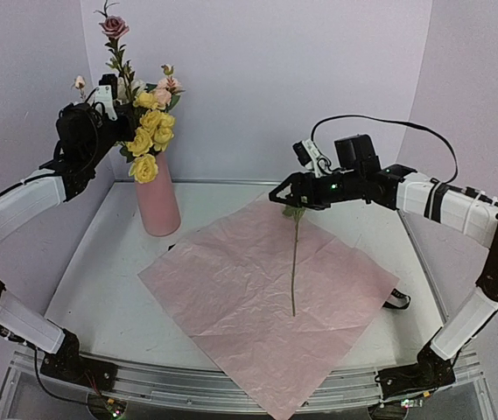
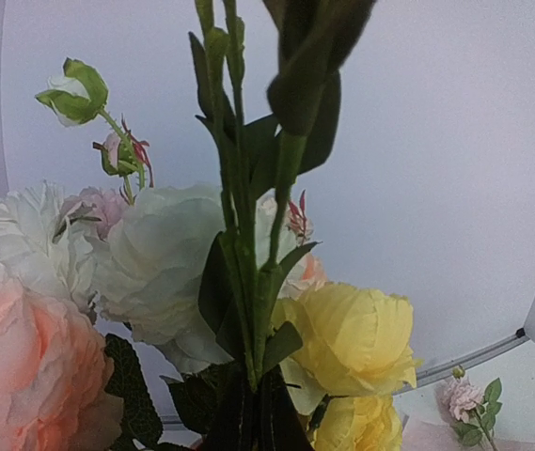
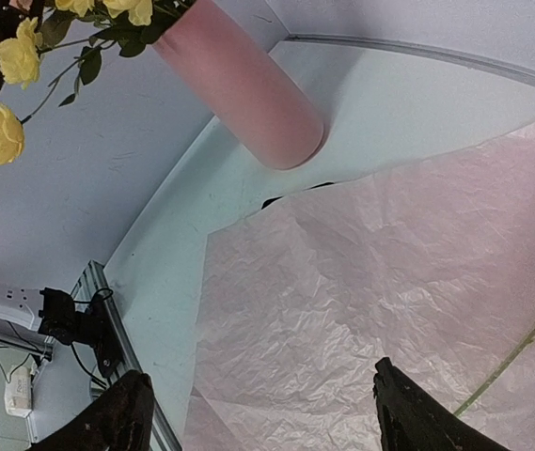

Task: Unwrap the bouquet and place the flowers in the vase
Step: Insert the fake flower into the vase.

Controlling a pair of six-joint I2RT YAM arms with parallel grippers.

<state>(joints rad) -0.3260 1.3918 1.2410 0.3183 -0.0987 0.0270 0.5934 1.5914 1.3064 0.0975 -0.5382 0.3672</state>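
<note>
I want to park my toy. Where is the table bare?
Bare table lies left of the pink paper, in front of the vase. A smaller strip runs behind the paper's right corner. The middle is crowded: paper and stem.

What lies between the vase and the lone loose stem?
Top view: beyond the vase, bare table, then the flat pink paper under the stem.
</note>
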